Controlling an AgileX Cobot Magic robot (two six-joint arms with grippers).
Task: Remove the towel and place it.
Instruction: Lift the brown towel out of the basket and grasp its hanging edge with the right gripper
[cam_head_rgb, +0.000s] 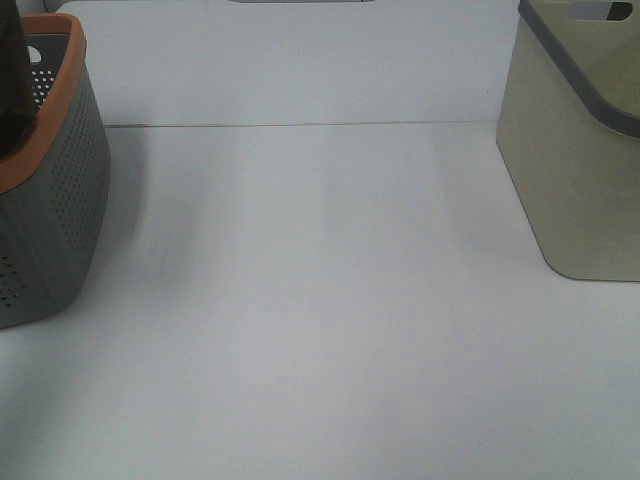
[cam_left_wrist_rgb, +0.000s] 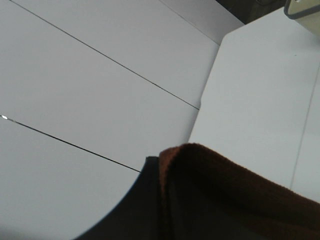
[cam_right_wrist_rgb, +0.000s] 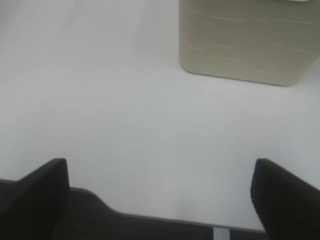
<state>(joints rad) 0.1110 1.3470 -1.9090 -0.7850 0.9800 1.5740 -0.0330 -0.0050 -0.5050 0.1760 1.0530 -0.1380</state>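
Note:
The dark brown towel (cam_left_wrist_rgb: 230, 195) fills the lower part of the left wrist view, bunched in folds against a black finger (cam_left_wrist_rgb: 132, 212) of my left gripper (cam_left_wrist_rgb: 162, 200). The gripper looks shut on the towel, and its jaws are mostly hidden by the cloth. In the exterior high view a dark shape (cam_head_rgb: 12, 70) hangs over the grey basket at the far left edge; I cannot tell whether it is towel or arm. My right gripper (cam_right_wrist_rgb: 160, 200) is open and empty, with its fingers (cam_right_wrist_rgb: 37, 195) wide apart above the table's front edge. It is out of the exterior high view.
A grey perforated basket with an orange rim (cam_head_rgb: 60, 190) stands at the left of the white table (cam_head_rgb: 320, 330). A beige bin with a grey rim (cam_head_rgb: 580, 170) stands at the right and also shows in the right wrist view (cam_right_wrist_rgb: 245, 45).

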